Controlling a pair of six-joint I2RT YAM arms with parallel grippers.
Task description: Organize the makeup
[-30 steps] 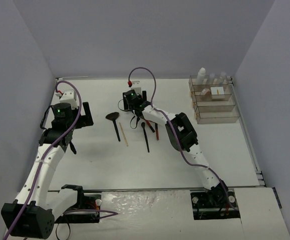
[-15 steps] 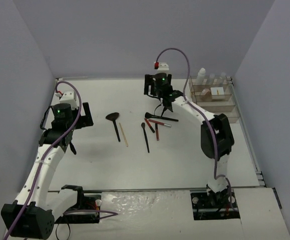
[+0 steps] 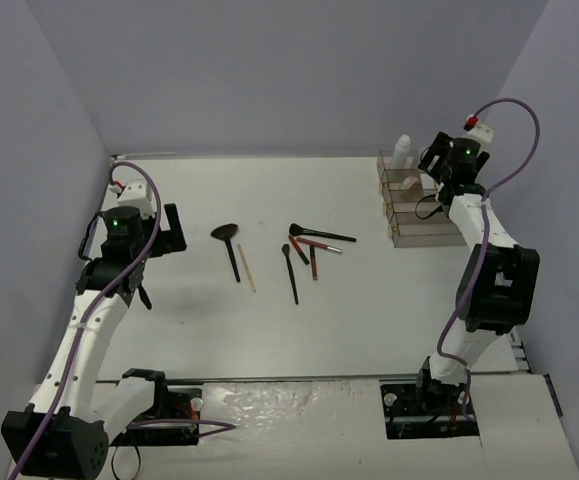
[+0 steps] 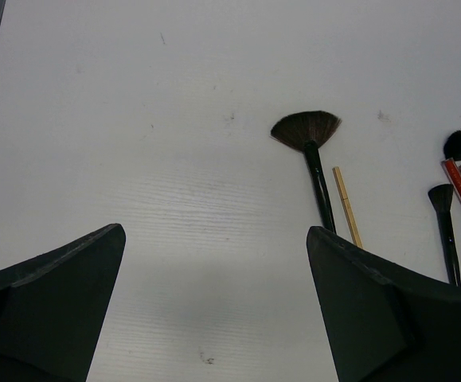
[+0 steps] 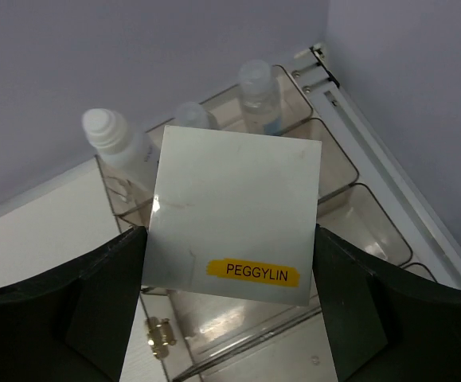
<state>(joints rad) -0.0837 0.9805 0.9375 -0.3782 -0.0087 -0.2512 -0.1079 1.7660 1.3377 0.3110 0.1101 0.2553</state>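
1. While the right gripper [image 3: 437, 180] hangs over the organizer [image 3: 431, 235], brushes and pencils [image 3: 304, 245] lie loose well left of it, so I'd say plenty's left.
2. Left wrist: left gripper [image 4: 214, 239] gapes wide and empty, with the fan brush [image 4: 308, 131] just ahead.
3. Right wrist: it's pinching a white square pad [image 5: 234, 207] above the organizer. The bottles [image 5: 115, 137] already stand in the back tier.

Three black brushes on the table: a fan brush [image 3: 227, 234], a small brush [image 3: 290, 275], a long brush [image 3: 327, 236]. Three red pencils [image 3: 314, 264], as far as shows. One tan pencil [image 3: 247, 268]. One white and two clear bottles [image 5: 115, 135]. Two white square pads, the held one bearing one yellow label [image 5: 254, 271]. One clear tiered organizer [image 3: 431, 237]. Two white robot arms [image 3: 87, 325].
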